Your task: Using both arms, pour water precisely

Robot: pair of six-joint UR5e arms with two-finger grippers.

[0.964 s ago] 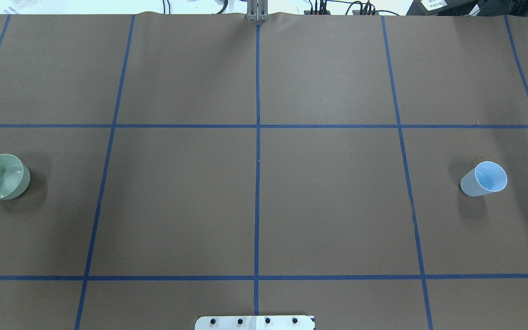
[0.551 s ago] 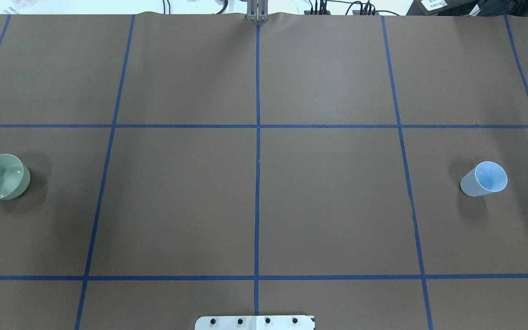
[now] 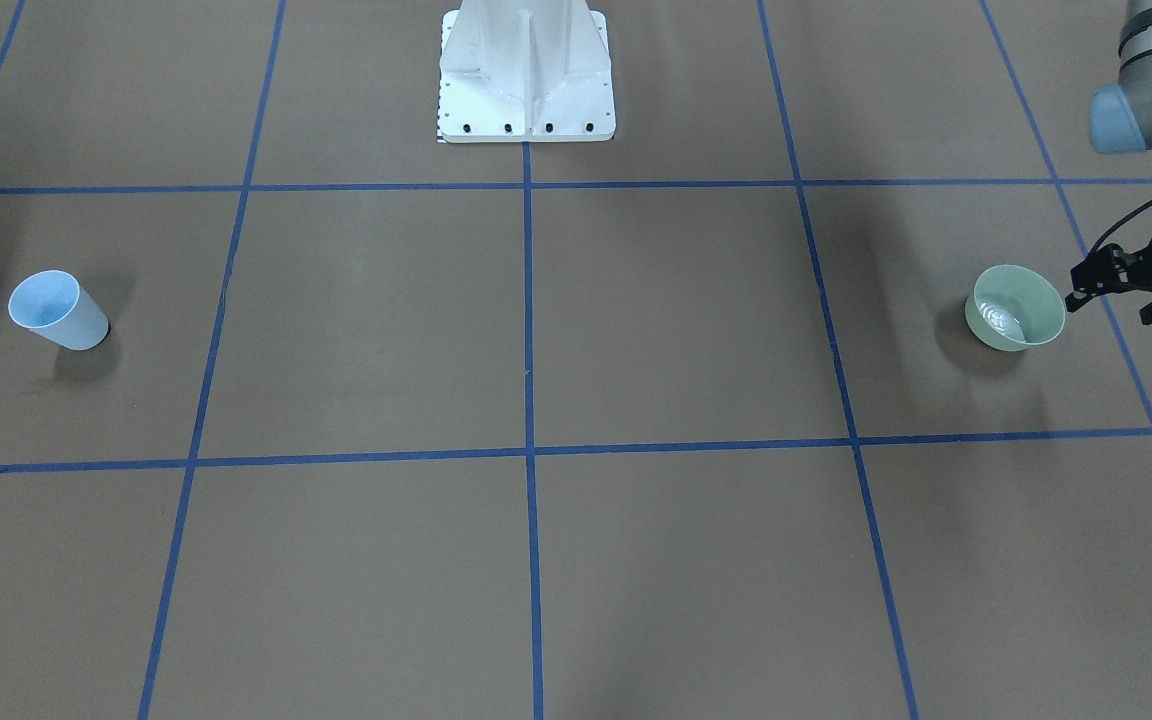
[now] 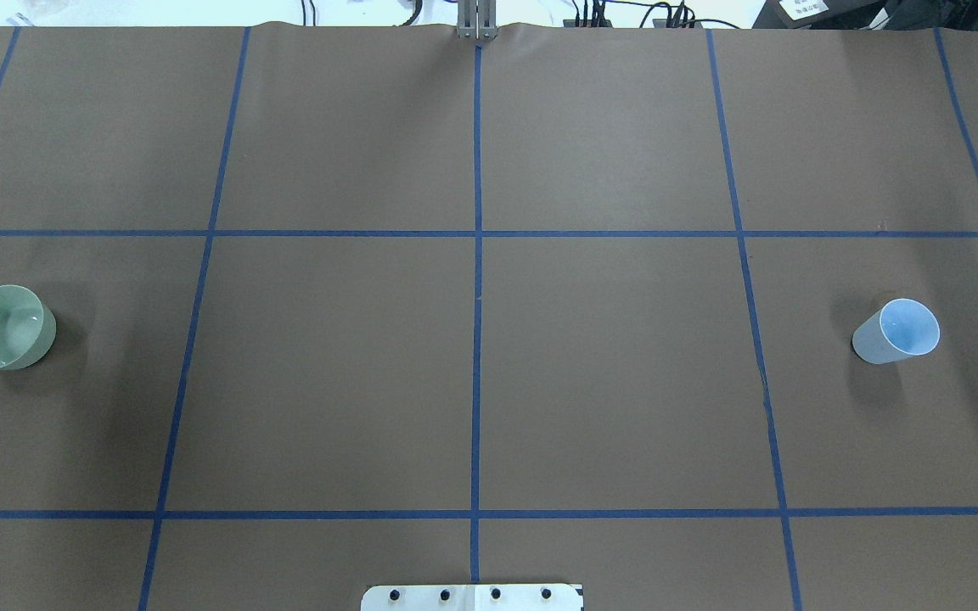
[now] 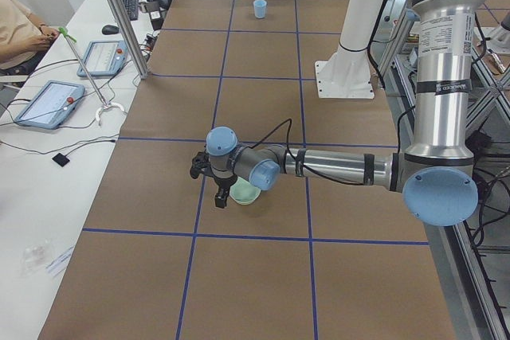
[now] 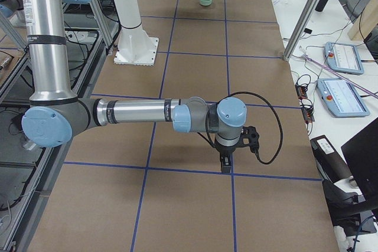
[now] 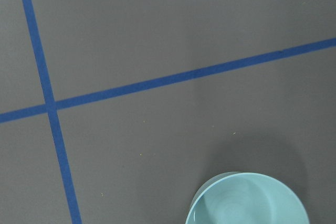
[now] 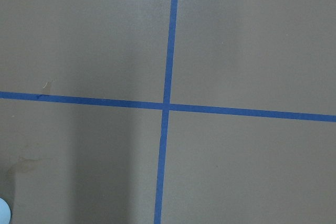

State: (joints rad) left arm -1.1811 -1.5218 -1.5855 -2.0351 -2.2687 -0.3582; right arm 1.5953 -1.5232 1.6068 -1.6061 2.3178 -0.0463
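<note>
Left gripper (image 3: 1114, 298), fingers spread and empty, hung beside the bowl (image 3: 1026, 330); right gripper's (image 6: 226, 163) fingers could not be judged.

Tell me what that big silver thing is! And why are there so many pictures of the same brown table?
That is a robot arm, and there are two. Every picture shows the same moment from a different camera: one above, one in front, one at each end of the table, one on each wrist. On the brown table with blue tape lines stand a green bowl with a little water in it and, far away, a light blue cup. The left arm stretches out beside the bowl; its left gripper, a two-finger claw, is open and holds nothing. The right arm reaches over the other end. I cannot tell whether the right gripper is open or shut.
</note>
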